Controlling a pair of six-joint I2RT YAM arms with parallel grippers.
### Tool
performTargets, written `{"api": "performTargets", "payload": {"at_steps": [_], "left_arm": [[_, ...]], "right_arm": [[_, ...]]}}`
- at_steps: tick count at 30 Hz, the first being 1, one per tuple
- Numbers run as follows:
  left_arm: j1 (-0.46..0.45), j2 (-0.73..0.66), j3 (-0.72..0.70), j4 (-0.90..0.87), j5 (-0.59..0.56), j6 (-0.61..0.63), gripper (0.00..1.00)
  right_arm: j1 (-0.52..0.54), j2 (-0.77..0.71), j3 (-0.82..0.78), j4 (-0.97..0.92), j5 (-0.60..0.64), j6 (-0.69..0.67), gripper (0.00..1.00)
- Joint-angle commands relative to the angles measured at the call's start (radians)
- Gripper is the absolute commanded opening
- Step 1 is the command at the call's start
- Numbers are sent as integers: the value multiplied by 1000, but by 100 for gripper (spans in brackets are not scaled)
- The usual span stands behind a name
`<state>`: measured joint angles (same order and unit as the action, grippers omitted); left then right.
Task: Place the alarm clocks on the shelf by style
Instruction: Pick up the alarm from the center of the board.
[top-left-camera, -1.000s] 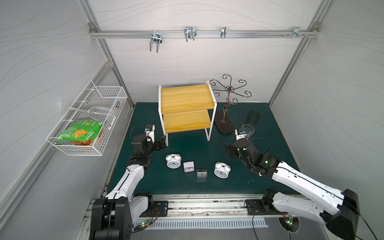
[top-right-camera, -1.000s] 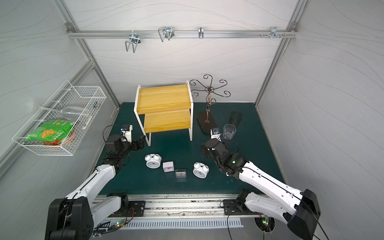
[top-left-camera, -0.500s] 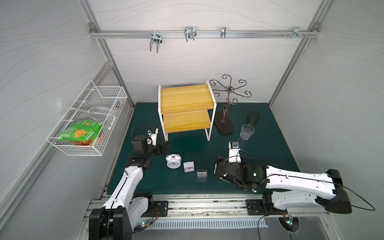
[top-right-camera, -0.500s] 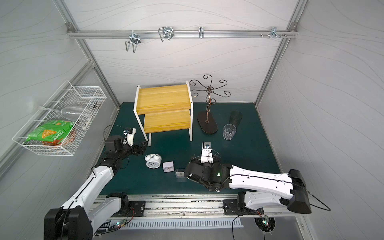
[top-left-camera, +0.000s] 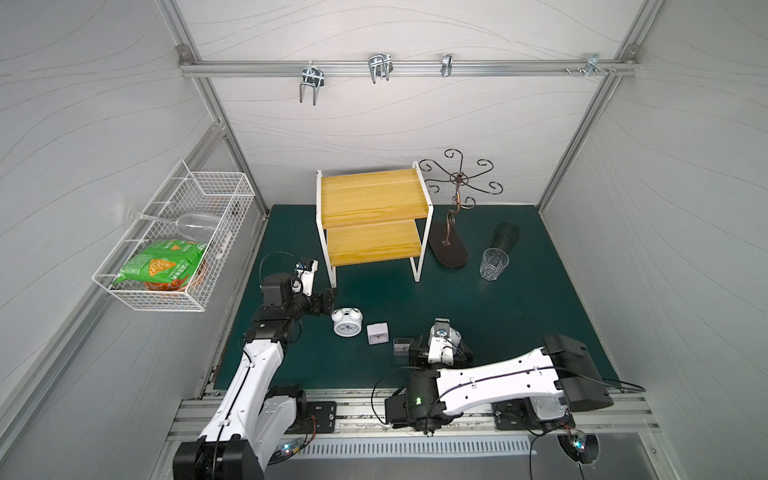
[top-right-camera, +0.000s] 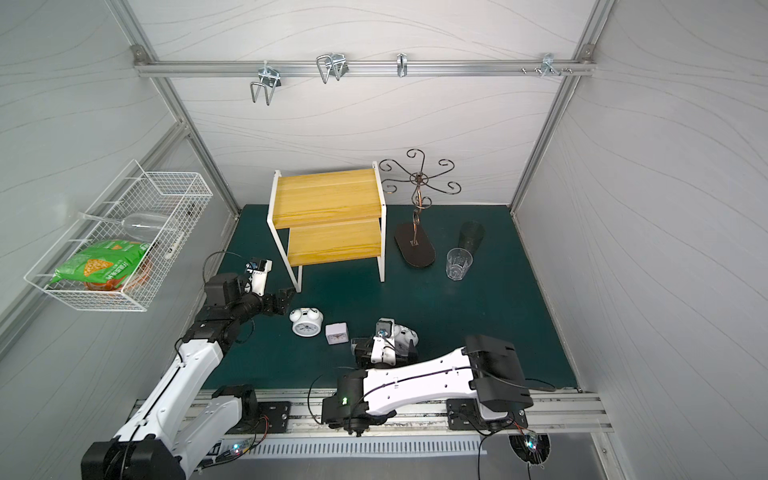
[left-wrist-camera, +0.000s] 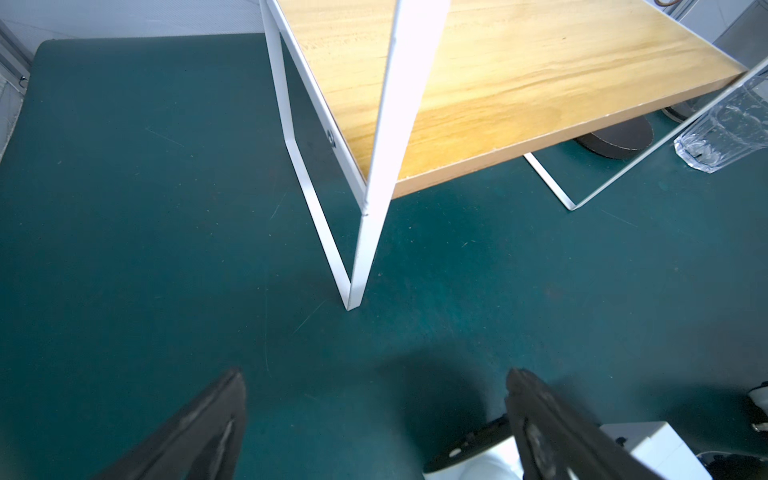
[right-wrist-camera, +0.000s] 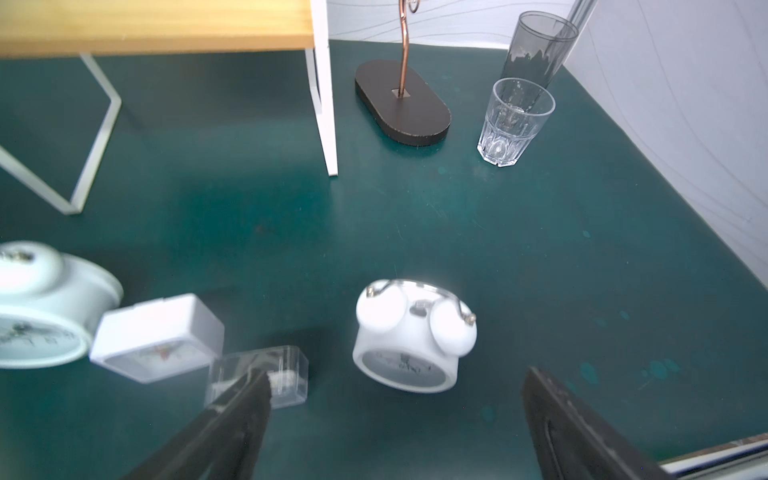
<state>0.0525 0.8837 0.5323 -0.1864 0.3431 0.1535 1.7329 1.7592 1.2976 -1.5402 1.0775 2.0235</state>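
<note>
The shelf (top-left-camera: 374, 216) (top-right-camera: 328, 220) stands at the back of the green mat, both yellow boards bare. In front of it, in a row, lie a round twin-bell alarm clock (top-left-camera: 346, 326) (top-right-camera: 306, 325), a white square clock (top-left-camera: 377, 333) (top-right-camera: 336, 333), a clear square clock (top-left-camera: 401, 346) and a second twin-bell clock (top-left-camera: 456, 336) (right-wrist-camera: 411, 336). My right gripper (right-wrist-camera: 397, 379) (top-left-camera: 440, 354) hovers open just short of that second twin-bell clock, one finger over the clear clock (right-wrist-camera: 286, 370). My left gripper (left-wrist-camera: 376, 374) (top-left-camera: 328, 299) is open and empty, near the shelf's front left leg (left-wrist-camera: 365, 232).
A dark curly-hooked stand (top-left-camera: 451, 245), a clear glass (top-left-camera: 493, 264) and a dark tumbler (top-left-camera: 505, 237) stand right of the shelf. A white wire basket (top-left-camera: 174, 245) with a snack bag hangs on the left wall.
My right arm has swung from beside the clear glass down to the front, over the right twin-bell clock. My left gripper has edged toward the left twin-bell clock. The clocks have not moved.
</note>
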Motion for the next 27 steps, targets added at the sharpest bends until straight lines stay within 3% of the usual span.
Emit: {"api": "performTargets", "payload": {"at_steps": [1,6,12,21,27], "left_arm": [[0,-14,0,21,27,2,100],[1,-19,-3,15,25,3,100],[0,-17,-6,6,38,9,100],[0,-23,19,-79,157,87,100],[0,-35,87,-294,336,285,100]], "right_arm": [[8,21,4,-150,3,279,99],[2,10,-88,6,-15,248,99],[-41,-45,-247,339,-67,76,99],[-54,19,-260,352,-26,151,99],[-80,35,-282,379,16,169,99]]}}
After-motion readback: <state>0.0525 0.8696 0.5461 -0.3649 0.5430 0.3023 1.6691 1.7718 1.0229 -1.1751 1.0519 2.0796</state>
